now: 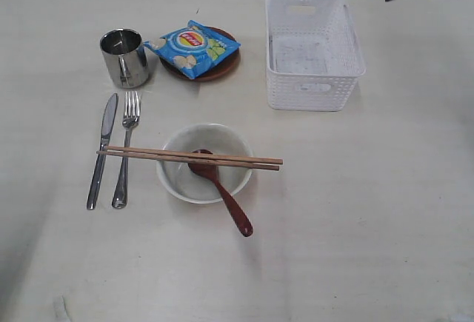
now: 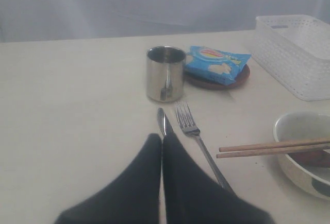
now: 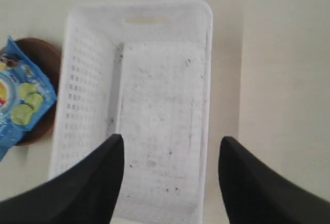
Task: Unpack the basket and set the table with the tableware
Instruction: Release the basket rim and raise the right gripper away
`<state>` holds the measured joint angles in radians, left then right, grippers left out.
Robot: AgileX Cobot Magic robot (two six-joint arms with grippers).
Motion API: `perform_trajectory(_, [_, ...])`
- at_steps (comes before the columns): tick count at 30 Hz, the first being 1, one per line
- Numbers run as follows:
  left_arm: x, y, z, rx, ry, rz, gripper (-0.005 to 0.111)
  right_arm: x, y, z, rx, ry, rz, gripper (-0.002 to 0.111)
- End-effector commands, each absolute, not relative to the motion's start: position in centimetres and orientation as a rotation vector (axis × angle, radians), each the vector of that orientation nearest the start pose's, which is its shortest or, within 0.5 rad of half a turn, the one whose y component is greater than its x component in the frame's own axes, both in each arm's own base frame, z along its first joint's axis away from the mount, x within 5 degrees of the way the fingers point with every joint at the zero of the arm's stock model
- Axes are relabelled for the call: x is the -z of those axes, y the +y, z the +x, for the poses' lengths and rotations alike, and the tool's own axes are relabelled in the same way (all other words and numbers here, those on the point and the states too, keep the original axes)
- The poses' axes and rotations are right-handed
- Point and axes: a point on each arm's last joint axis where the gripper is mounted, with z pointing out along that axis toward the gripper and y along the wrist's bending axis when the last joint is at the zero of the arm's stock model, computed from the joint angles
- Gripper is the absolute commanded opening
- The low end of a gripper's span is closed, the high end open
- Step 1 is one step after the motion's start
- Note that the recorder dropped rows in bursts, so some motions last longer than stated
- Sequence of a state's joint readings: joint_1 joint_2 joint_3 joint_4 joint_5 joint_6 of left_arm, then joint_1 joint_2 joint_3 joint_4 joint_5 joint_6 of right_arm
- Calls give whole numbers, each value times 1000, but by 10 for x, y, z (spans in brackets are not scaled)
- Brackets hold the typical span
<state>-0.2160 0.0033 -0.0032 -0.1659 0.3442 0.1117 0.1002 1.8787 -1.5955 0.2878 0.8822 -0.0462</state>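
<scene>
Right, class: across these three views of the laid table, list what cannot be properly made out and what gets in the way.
1. Plate, exterior view: mostly covered by the crisp packet; only its rim shows.
2. Knife, left wrist view: handle hidden behind the left gripper.
3. Bowl, left wrist view: cut off by the picture's edge.
4. Basket, right wrist view: one end cut off by the edge and the right gripper.

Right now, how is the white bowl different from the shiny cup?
The off-white bowl is wide and low; the steel cup is tall and narrow. The bowl looks matte, the cup mirror-shiny. The bowl holds a wooden spoon with chopsticks across its rim; nothing rests on the cup. Both stand upright on the table, outside the basket.
</scene>
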Motion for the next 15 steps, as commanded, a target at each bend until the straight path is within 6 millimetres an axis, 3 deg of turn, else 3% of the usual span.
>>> perform_trajectory(1, [-183,-17,51,236,1817,202,0,-321,72,395,-436,2536,-128,45])
perform_trajectory(3, [-183,-17,51,236,1817,202,0,-334,86,383,-475,2511,-258,23])
perform_trajectory(4, [-183,-17,51,236,1817,202,0,-342,94,374,-478,2493,-337,2])
perform_trajectory(7, [-183,-17,51,236,1817,202,0,-356,104,354,-468,2367,-340,0])
perform_trajectory(11, [-183,-17,51,236,1817,202,0,-353,99,307,-422,2159,-255,0])
perform_trajectory(15, [-183,-17,51,236,1817,202,0,-343,87,268,-416,2140,-225,0])
